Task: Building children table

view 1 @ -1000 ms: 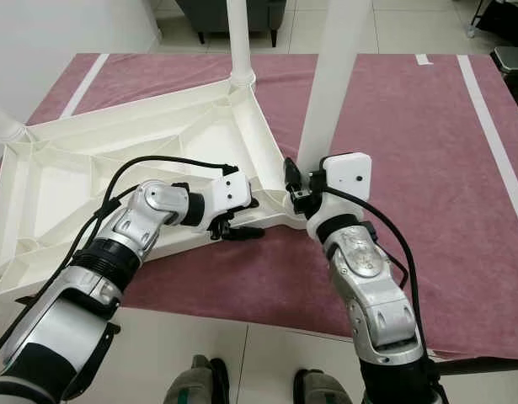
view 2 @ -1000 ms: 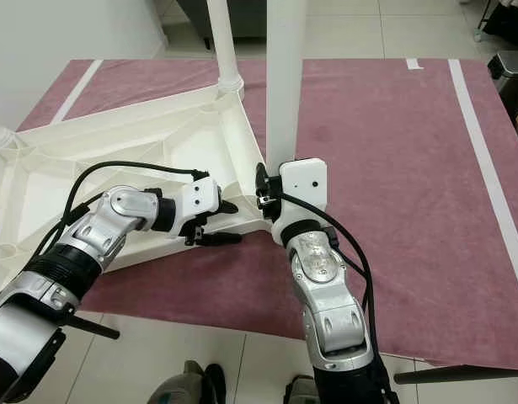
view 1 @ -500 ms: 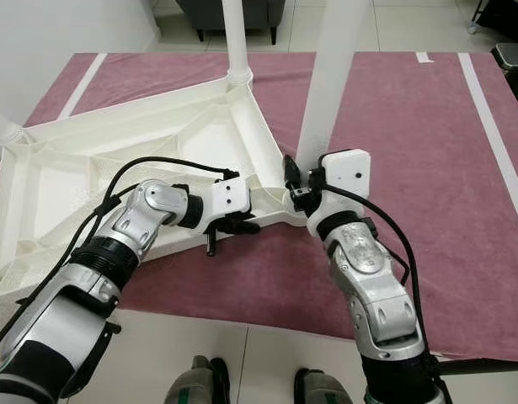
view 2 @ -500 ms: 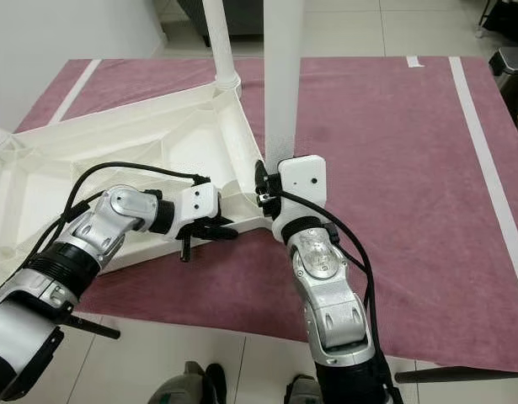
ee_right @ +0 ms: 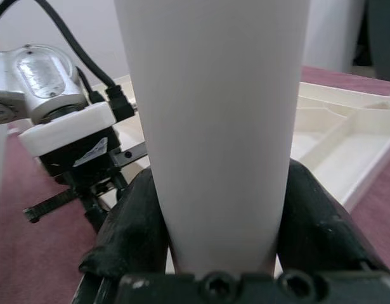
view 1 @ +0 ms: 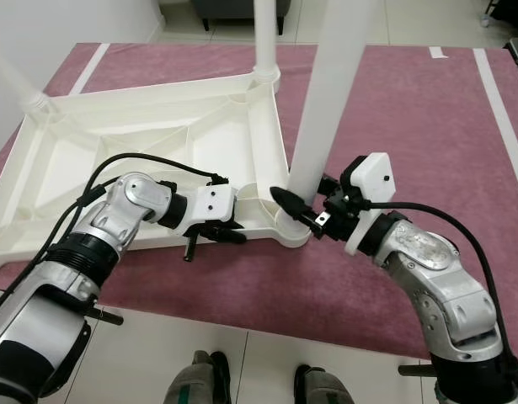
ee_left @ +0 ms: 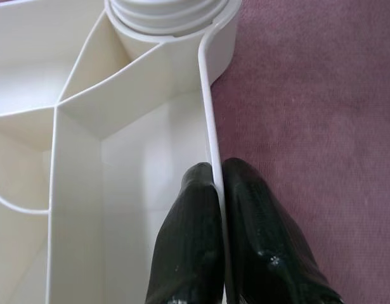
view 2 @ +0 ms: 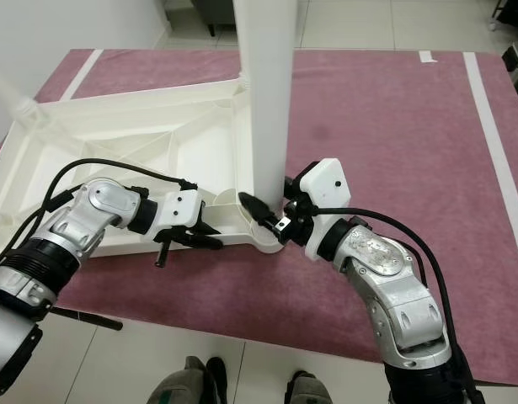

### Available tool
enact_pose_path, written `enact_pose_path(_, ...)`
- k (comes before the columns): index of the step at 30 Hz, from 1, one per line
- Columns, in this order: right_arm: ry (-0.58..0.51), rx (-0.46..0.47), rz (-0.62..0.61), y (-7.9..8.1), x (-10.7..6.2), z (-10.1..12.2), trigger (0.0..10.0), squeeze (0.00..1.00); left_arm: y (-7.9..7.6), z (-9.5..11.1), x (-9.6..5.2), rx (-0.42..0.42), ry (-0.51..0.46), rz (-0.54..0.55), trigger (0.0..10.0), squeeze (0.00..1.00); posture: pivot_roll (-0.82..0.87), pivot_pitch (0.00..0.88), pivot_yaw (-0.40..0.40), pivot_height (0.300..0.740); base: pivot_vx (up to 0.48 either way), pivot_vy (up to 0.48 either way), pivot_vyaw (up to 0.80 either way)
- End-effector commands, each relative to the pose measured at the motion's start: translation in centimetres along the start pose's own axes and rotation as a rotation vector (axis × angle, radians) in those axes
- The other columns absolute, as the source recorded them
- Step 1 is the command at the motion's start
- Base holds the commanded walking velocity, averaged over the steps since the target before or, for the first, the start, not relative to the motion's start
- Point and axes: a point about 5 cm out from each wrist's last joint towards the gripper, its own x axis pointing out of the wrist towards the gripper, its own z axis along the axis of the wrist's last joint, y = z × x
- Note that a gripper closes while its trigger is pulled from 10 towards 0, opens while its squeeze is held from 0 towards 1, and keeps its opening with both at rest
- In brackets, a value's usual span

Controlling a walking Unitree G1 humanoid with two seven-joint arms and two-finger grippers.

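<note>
A white plastic table top (view 1: 141, 143) lies upside down on a maroon rug (view 1: 427, 126). One white leg (view 1: 328, 109) stands in the socket at the near corner (view 1: 291, 229), tilted slightly. My right gripper (view 1: 299, 210) is shut on this leg just above the socket, and its fingers (ee_right: 139, 221) press both sides of the tube. My left gripper (view 1: 233, 236) is shut on the table top's thin near rim (ee_left: 207, 107), a little left of that socket. Its fingertips (ee_left: 193, 190) pinch the rim from either side. Two more legs (view 1: 265, 34) stand at the far corners.
The rug has white stripes (view 1: 503, 109) along its sides and ends at pale floor tiles (view 1: 267, 362) near my feet (view 1: 195, 379). A dark chair (view 1: 233, 8) stands beyond the rug. A white wall (view 1: 40, 25) rises at the left.
My right forearm has swung out to the right and its wrist has turned around the leg's base, still gripping it. The left gripper stays on the rim. The camera has shifted slightly.
</note>
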Motion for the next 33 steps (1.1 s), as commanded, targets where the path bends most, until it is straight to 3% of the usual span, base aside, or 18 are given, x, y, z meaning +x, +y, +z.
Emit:
enact_pose_path(1, -0.005, 0.059, 0.113, 1.3, 0.0, -0.2, 10.0, 0.00, -0.3, 1.7, -0.7, 0.130, -0.007, -0.140, 0.0, 0.00, -0.08, 0.175, 0.158, 0.740, 0.000, 0.000, 0.00)
enact_pose_path(5, 0.006, 0.037, 0.109, 1.1, 0.3, -0.6, 10.0, 0.00, -1.6, 1.5, -1.1, 0.138, 0.008, -0.187, 0.0, 0.00, -0.07, 0.174, 0.151, 0.740, 0.000, 0.000, 0.00)
enact_pose_path(6, 0.009, 0.037, 0.129, 1.5, 0.4, -0.7, 10.0, 1.00, -1.9, 1.1, -0.9, 0.127, 0.017, -0.186, 0.0, 0.00, -0.06, 0.172, 0.146, 0.740, 0.000, 0.000, 0.00)
enact_pose_path(8, 0.011, 0.037, 0.146, 1.7, 0.5, -0.8, 10.0, 1.00, -2.1, 0.8, -0.8, 0.120, 0.022, -0.184, 0.0, 0.00, -0.06, 0.172, 0.146, 0.740, 0.000, 0.000, 0.00)
enact_pose_path(9, 0.015, 0.030, 0.176, 2.0, 0.6, -0.9, 10.0, 0.00, -2.5, 0.5, -0.6, 0.112, 0.028, -0.188, 0.0, 0.00, -0.06, 0.171, 0.141, 0.740, 0.000, 0.000, 0.00)
enact_pose_path(14, 0.033, 0.032, 0.296, 2.5, 0.5, -1.0, 10.0, 0.00, -3.2, -0.1, -0.2, 0.108, 0.043, -0.209, 0.0, 0.00, -0.07, 0.171, 0.140, 0.740, 0.000, 0.000, 0.00)
enact_pose_path(20, 0.043, 0.040, 0.332, 2.4, 0.2, -1.1, 10.0, 0.00, -3.1, -0.1, -0.2, 0.107, 0.038, -0.211, 0.0, 0.00, -0.07, 0.171, 0.138, 0.740, 0.000, 0.000, 0.00)
enact_pose_path(21, 0.045, 0.042, 0.341, 2.4, 0.2, -1.1, 0.0, 0.00, -3.1, 0.0, -0.2, 0.105, 0.037, -0.207, 0.0, 0.00, -0.07, 0.171, 0.138, 0.740, 0.000, 0.000, 0.00)
enact_pose_path(26, 0.093, 0.053, 0.227, 1.9, 0.5, -2.7, 0.0, 0.00, -2.0, 0.4, 0.3, 0.049, -0.020, -0.099, 0.0, 0.00, -0.07, 0.175, 0.139, 0.740, 0.000, 0.000, 0.00)
enact_pose_path(27, 0.133, 0.062, 0.134, 1.5, 0.6, -3.8, 0.0, 0.00, -1.3, 0.7, 0.7, 0.016, -0.057, -0.037, 0.0, 0.00, -0.07, 0.175, 0.139, 0.740, 0.000, 0.000, 0.00)
enact_pose_path(28, 0.133, 0.062, 0.134, 1.5, 0.6, -3.8, 0.0, 0.00, -1.3, 0.7, 0.7, 0.016, -0.057, -0.037, 0.0, 0.00, -0.07, 0.175, 0.139, 0.740, 0.000, 0.000, 0.00)
enact_pose_path(30, 0.228, 0.056, -0.101, 0.2, 0.9, -5.8, 0.0, 0.00, 0.5, 1.4, 1.5, -0.021, -0.109, 0.079, 0.0, 0.00, -0.08, 0.182, 0.144, 0.740, 0.000, 0.000, 0.00)
enact_pose_path(33, 0.263, 0.059, -0.210, -0.4, 1.0, -6.4, 0.0, 0.00, 1.2, 1.7, 1.9, -0.029, -0.124, 0.119, 0.0, 0.00, -0.08, 0.182, 0.144, 0.740, 0.000, 0.000, 0.00)
